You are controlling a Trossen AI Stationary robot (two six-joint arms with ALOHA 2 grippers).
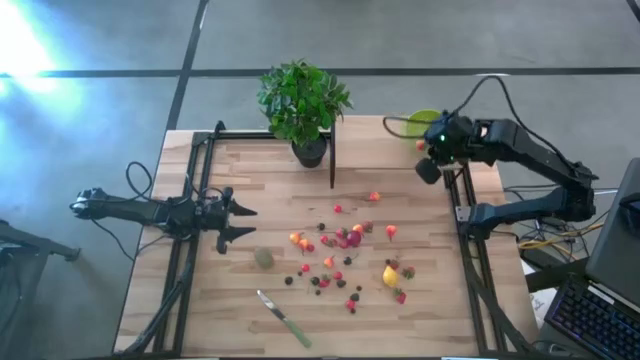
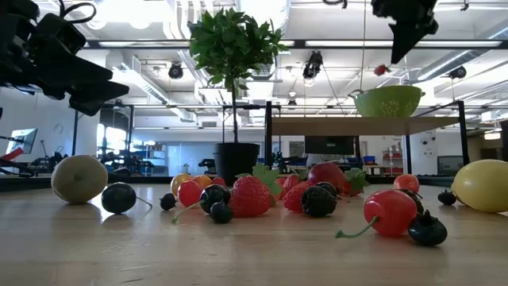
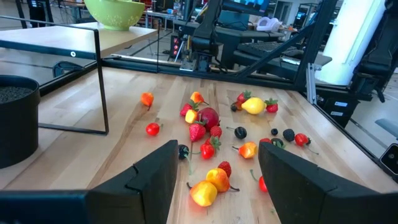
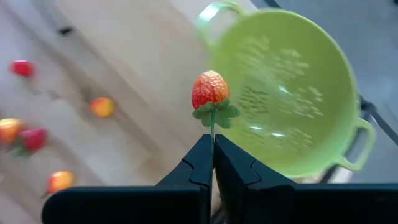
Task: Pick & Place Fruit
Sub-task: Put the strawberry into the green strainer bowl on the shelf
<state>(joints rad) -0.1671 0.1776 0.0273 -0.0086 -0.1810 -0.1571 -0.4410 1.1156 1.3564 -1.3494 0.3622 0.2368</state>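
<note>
My right gripper (image 4: 212, 142) is shut on a small red strawberry (image 4: 210, 90), high over the table's far right corner. The strawberry is beside and above the lime-green bowl (image 1: 424, 122), which stands on a raised shelf. The rest of the fruit (image 1: 345, 240) lies scattered on the wooden table: red and orange berries, dark berries, a yellow lemon (image 1: 389, 275) and a dull-green ball (image 1: 263, 258). My left gripper (image 1: 245, 222) waits open at the table's left, pointing level at the fruit (image 3: 208, 118). My right gripper pinches the strawberry's thin green stem (image 4: 212, 127) between its two fingertips. The fingers slant down from above. The berry sticks out past the fingertips on its stem, lifted clear of the table, and in the low view it hangs (image 2: 381, 70) just above the bowl's rim.
A potted plant (image 1: 303, 100) stands at the table's far middle, beside the shelf's black frame (image 1: 332, 155). A green-handled knife (image 1: 283, 318) lies near the front edge. Black rails run along the table's left and right sides.
</note>
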